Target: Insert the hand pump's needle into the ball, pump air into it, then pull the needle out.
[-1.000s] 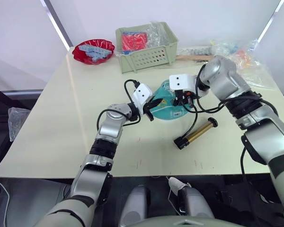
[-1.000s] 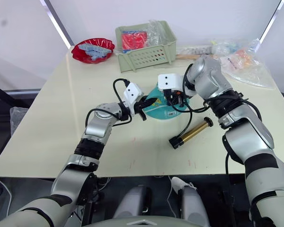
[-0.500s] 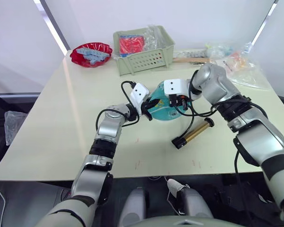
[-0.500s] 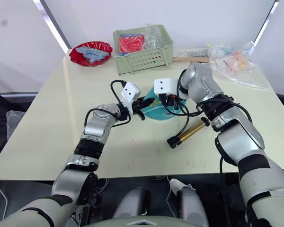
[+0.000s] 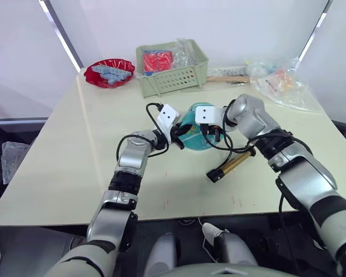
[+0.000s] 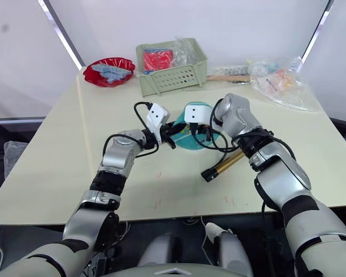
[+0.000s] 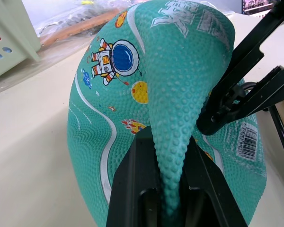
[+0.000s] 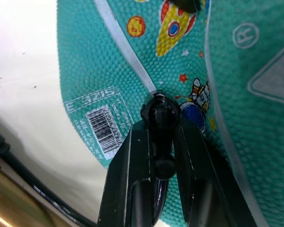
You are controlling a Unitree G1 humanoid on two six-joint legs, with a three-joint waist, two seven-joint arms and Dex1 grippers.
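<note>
Currently my left gripper [image 7: 173, 189] pinches a fold of the limp ball [image 7: 132, 90], my right gripper [image 8: 163, 156] clamps the needle [image 8: 160, 109] fitting against its skin.

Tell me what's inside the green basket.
The basket holds a red packet and crumpled clear plastic. Its walls and that plastic cover whatever lies beneath.
</note>
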